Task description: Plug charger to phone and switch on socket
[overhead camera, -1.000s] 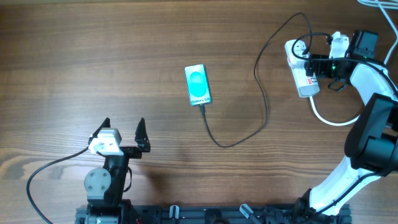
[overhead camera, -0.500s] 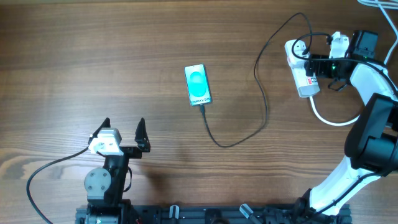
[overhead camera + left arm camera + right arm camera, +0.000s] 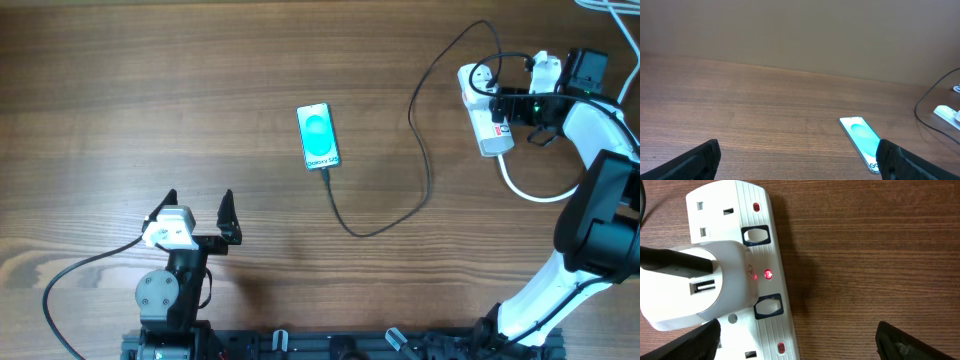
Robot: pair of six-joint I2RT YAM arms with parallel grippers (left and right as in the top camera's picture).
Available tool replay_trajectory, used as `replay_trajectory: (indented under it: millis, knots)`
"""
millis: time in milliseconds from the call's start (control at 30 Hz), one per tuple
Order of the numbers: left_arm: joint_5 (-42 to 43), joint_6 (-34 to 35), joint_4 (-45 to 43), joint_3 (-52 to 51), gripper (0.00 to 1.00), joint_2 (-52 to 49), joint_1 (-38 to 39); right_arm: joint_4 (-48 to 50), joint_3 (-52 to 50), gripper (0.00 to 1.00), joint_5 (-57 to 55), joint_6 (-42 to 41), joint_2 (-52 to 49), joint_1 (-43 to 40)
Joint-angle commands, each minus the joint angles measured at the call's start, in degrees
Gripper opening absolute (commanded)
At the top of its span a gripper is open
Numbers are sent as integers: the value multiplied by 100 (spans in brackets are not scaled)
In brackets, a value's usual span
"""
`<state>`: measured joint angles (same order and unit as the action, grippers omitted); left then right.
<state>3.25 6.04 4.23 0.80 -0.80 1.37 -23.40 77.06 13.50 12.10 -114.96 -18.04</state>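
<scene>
Right arm extended over the socket [image 3: 482, 108] at the far right of the table [image 3: 150, 80]; left arm folded at the near edge.
The right gripper [image 3: 802, 340] hangs released, fingers spread wide above the strip, whose indicator [image 3: 768, 273] glows red beside the white adapter [image 3: 695, 285]. The left gripper [image 3: 198, 207] is likewise released and empty. The phone [image 3: 318, 136] lies mid-table, long axis near-to-far, with the charger [image 3: 427, 178] entering its near end.
</scene>
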Motion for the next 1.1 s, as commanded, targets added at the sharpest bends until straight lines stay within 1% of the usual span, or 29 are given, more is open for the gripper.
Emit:
replay_trajectory:
  millis: [0, 167, 367, 533, 567, 767, 900, 1067]
  knots:
    - [-55, -131, 2, -48, 100, 63, -52, 70, 22, 100, 72, 35, 4, 39]
    - [-57, -131, 2, -48, 100, 63, -52, 63, 22, 100, 48, 33, 153, 17]
    - [-55, -133, 2, -48, 100, 63, -52, 66, 22, 99, 52, 33, 1193, 52]
    - [-55, -131, 2, -48, 100, 63, -52, 63, 22, 100, 52, 33, 2015, 61]
    - [-55, -133, 2, -48, 100, 63, -52, 63, 22, 100, 52, 33, 2328, 61]
    - [-57, -131, 2, -48, 100, 63, -52, -11, 22, 100, 50, 35, 3154, 79]
    - [-57, -131, 2, -48, 100, 63, -52, -20, 22, 100, 50, 35, 3480, 341]
    - [-57, -131, 2, -48, 100, 63, -52, -20, 22, 100, 50, 33, 3851, 1156]
